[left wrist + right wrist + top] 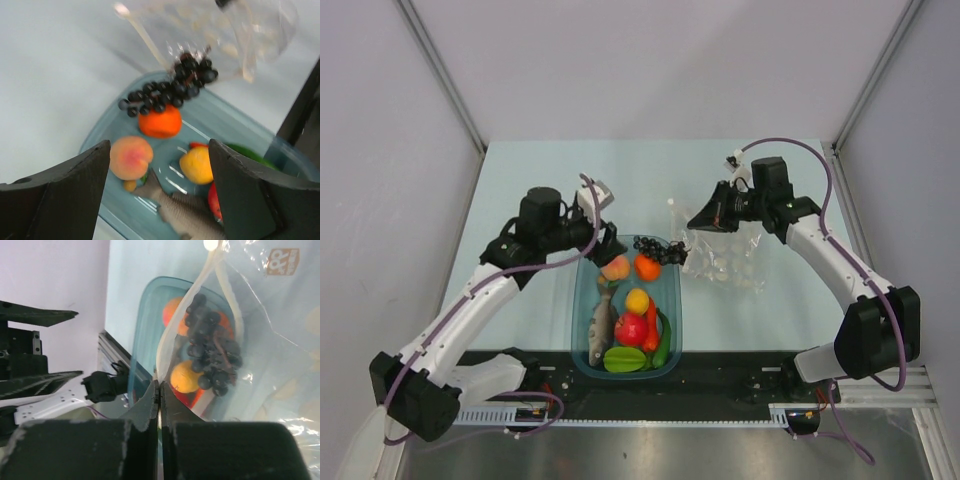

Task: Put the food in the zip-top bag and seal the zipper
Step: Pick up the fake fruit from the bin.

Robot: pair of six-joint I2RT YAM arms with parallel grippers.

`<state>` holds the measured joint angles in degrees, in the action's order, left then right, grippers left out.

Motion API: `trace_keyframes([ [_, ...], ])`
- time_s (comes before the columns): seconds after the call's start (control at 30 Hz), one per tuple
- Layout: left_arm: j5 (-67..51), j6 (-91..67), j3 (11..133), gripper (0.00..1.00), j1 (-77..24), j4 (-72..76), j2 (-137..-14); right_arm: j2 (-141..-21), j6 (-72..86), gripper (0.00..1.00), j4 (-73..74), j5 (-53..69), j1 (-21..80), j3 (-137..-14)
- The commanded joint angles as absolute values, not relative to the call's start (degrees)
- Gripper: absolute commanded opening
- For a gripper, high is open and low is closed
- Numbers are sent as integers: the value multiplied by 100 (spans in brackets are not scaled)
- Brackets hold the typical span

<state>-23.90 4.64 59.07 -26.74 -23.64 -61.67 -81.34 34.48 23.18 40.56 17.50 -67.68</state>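
The clear zip-top bag [730,262] lies right of the teal tub [582,300]. My right gripper [705,218] is shut on the bag's mouth edge, fingertips [156,390] pinching the pale zipper [229,297] and holding the mouth up. Black grapes [170,89] lie across the tub's far rim, one end in the bag mouth. My left gripper [159,190] hangs open above the tub, nothing between its fingers [65,200]. Below it lie the peach [131,157], orange [160,122], lemon [197,165] and grey fish [185,207].
Nearer in the tub are a red round fruit [631,329], red pepper [651,325], green pepper [664,342] and green starfruit [624,360]. A black rail [720,385] runs along the near table edge. Grey walls stand close on both sides.
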Motion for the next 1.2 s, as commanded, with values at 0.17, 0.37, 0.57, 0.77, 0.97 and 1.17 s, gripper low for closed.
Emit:
trace_keyframes([
  [0.17, -3385, 3812, 5695, 78, -3234, -1856, -7283, -8174, 2725, 0, 2690, 3824, 1714, -6812],
  [0.37, -3226, 4769, 5844, 78, -3700, -1423, -8050, -8112, 2689, 0, 2751, 3762, 1714, -6829],
  [0.57, -3129, 5115, 6090, 77, -3806, -1047, -8700, -8112, 2716, 0, 2672, 3727, 1714, -6812],
  [0.77, -2989, 5614, 6302, 70, -3946, -1080, -9272, -8209, 2760, 0, 2549, 3691, 1714, -6846],
  [0.97, -2611, 5924, 6319, 48, -4061, -1046, -9352, -8288, 2751, 0, 2531, 3726, 1714, -6908],
  [1.17, -2610, 5757, 6407, 13, -4052, -1432, -8852, -8288, 2619, 0, 2566, 3981, 1696, -7040],
])
